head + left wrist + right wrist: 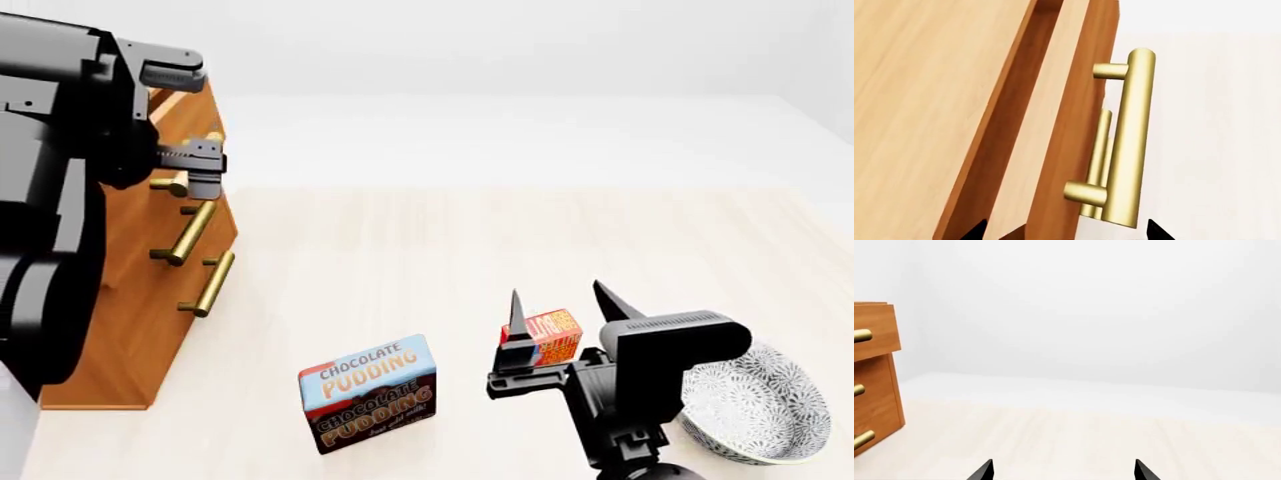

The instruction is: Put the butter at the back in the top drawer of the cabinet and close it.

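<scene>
Far left of the head view: the cabinet [134, 300] stands on the pale surface [534, 240], its three brass handles stacked down its front. The left gripper [200, 170] sits at the handle of the top drawer [187, 110], largely hiding it; from this view it cannot be told how far the jaws stand apart.

The left wrist view supplies what the head view conceals. The top drawer's [1067, 125] front stands proud of the cabinet [921, 100] body, a dark gap showing behind it, so the drawer is partly pulled out. Its brass bar handle [1131, 140] lies between the two dark jaw tips at the picture's edge; the tips are spread wide and touch neither bar nor posts. A second handle [1099, 150] shows behind the first.

Centre of the head view: a Chocolate Pudding box [370, 393] stands on the surface, near the robot. Just right of it the butter [554, 338] stands upright on the surface, well apart from the cabinet.

The right gripper [554, 300] hangs in front of the butter, its jaws open with a pointed tip either side of the carton; contact cannot be judged. The right wrist view shows only these spread tips, with nothing between them, and the cabinet at its edge with the top drawer [877, 330] jutting forward.

Far right: a patterned bowl [761, 405] rests beside the right arm.
</scene>
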### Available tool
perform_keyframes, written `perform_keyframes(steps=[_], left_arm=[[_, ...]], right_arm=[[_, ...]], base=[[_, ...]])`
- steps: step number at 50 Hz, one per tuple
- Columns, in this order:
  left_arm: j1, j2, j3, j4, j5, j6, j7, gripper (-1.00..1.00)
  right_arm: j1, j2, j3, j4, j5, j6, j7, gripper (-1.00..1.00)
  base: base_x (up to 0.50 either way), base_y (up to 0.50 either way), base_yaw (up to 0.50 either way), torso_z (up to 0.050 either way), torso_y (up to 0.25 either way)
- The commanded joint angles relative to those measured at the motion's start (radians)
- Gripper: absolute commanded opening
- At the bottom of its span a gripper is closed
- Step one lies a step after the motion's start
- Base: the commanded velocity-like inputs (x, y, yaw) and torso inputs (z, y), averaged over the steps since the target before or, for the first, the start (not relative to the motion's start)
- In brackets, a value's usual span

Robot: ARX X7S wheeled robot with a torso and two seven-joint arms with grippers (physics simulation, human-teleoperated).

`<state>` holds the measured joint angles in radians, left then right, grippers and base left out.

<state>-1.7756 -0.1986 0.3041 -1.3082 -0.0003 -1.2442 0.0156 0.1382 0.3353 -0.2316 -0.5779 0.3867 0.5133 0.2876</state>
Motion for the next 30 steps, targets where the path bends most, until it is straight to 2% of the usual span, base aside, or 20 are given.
perform_keyframes(steps=[1,16,20,30], left_arm=[[0.020,-0.004,-0.012,0.000,-0.002,0.007,0.002,1.00],[0.032,0.002,-0.023,0.000,-0.003,-0.003,0.014,1.00],[0.027,0.012,-0.055,0.000,-0.012,-0.031,0.001,1.00],[0.001,0.067,-0.063,0.000,-0.005,-0.048,0.040,1.00]], right_arm=[[-0.001,0.002,-0.006,-0.002,0.001,0.000,0.005,1.00],[0.002,0.005,-0.012,-0.005,0.004,0.001,0.011,1.00],[0.002,0.007,-0.013,-0.007,0.005,0.002,0.013,1.00],[0.003,0.013,-0.011,-0.022,0.011,0.011,0.021,1.00]], base=[[0.00,0.00,0.00,0.000,0.000],[0.00,0.00,0.00,0.000,0.000],[0.00,0.00,0.00,0.000,0.000],[0.00,0.00,0.00,0.000,0.000]])
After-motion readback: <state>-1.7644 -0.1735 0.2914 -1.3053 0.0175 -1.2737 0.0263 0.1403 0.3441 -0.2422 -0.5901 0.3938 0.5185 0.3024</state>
